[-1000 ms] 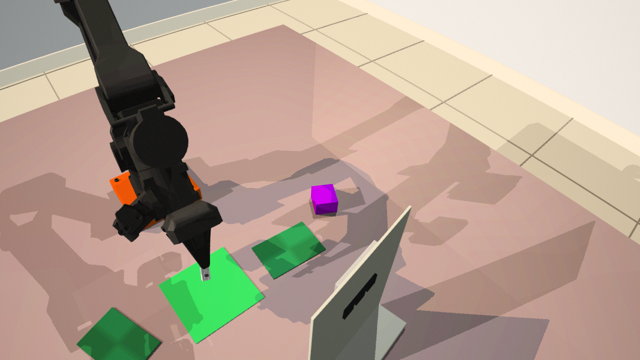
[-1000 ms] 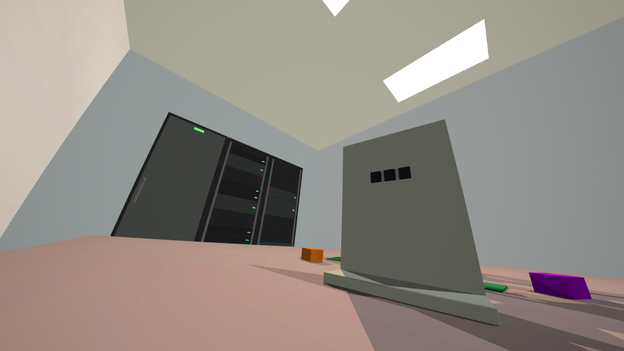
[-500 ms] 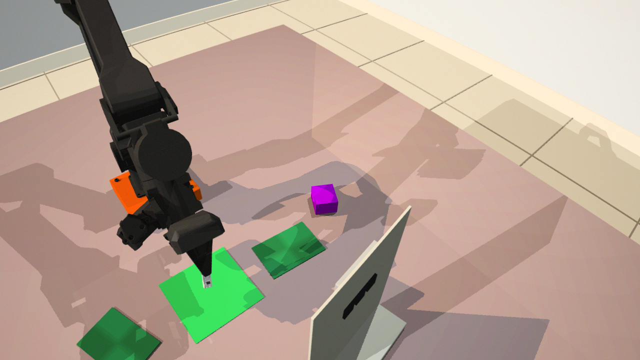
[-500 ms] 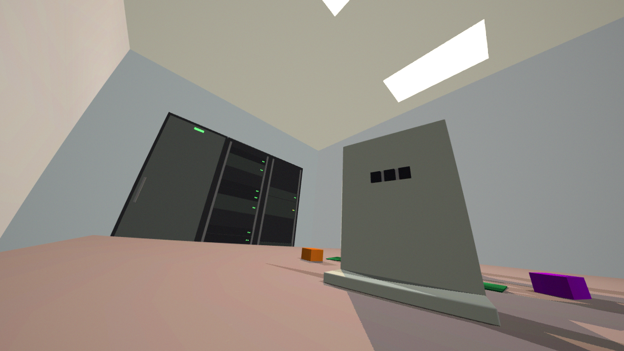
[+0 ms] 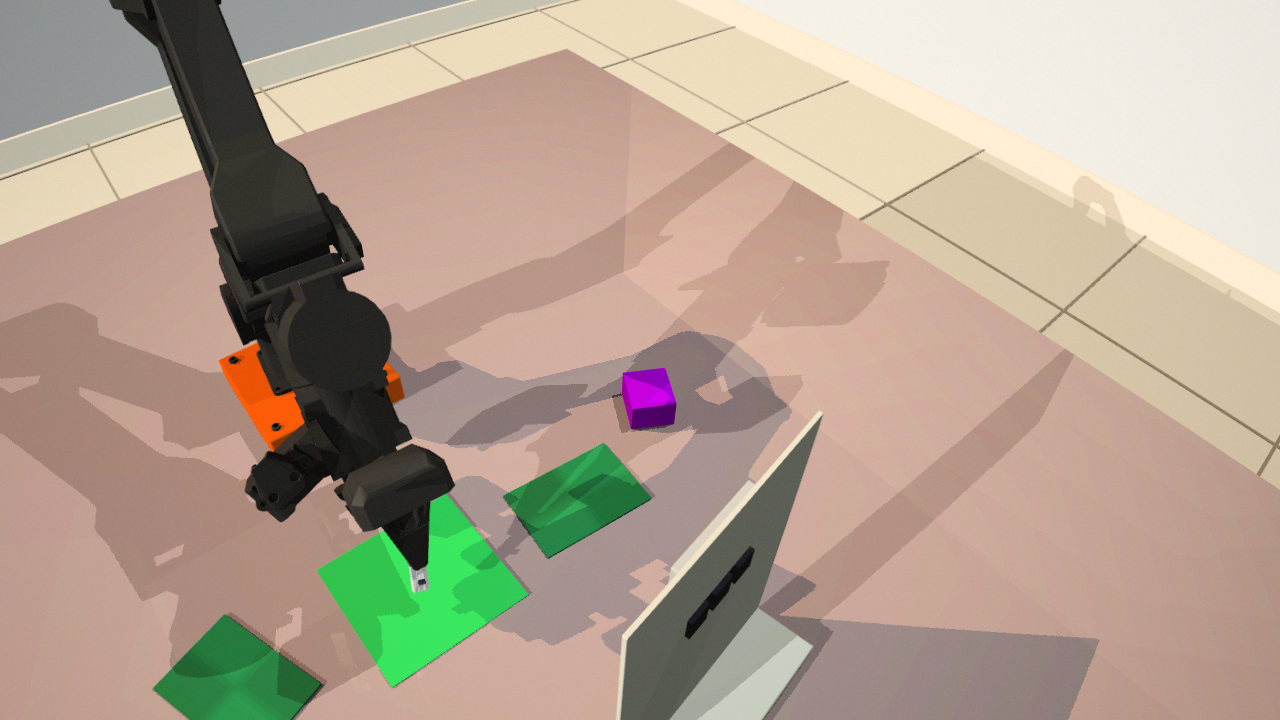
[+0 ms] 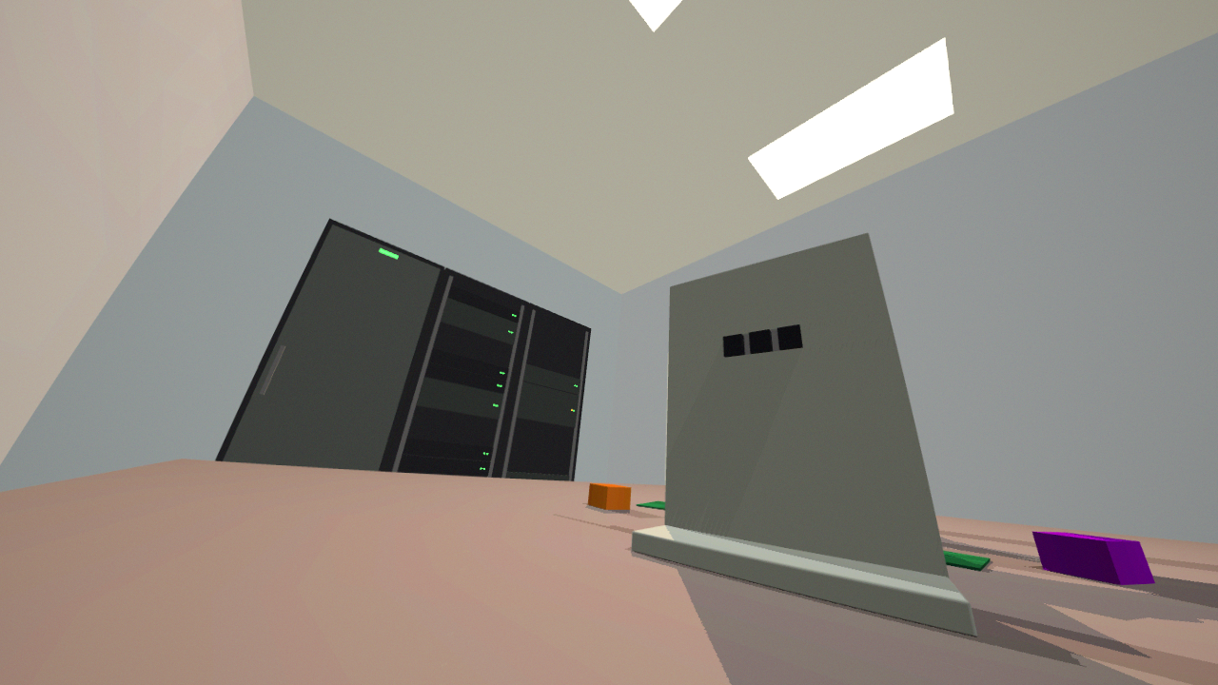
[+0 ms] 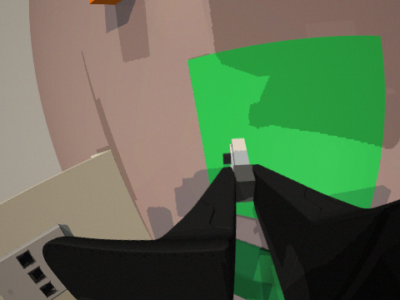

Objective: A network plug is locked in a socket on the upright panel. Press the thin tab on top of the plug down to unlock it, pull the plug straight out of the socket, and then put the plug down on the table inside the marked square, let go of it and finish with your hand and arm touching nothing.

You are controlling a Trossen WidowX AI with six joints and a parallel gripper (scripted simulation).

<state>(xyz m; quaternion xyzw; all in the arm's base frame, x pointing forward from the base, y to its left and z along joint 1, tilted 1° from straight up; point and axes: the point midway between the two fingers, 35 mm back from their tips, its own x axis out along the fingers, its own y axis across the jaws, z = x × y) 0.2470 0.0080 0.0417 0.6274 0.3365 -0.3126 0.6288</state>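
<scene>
Bright, sharp overlapping shadows, wrist view fisheye-warped

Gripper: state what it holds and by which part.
The gripper is shut on the small white network plug, its fingers pinching the rear end.
</scene>
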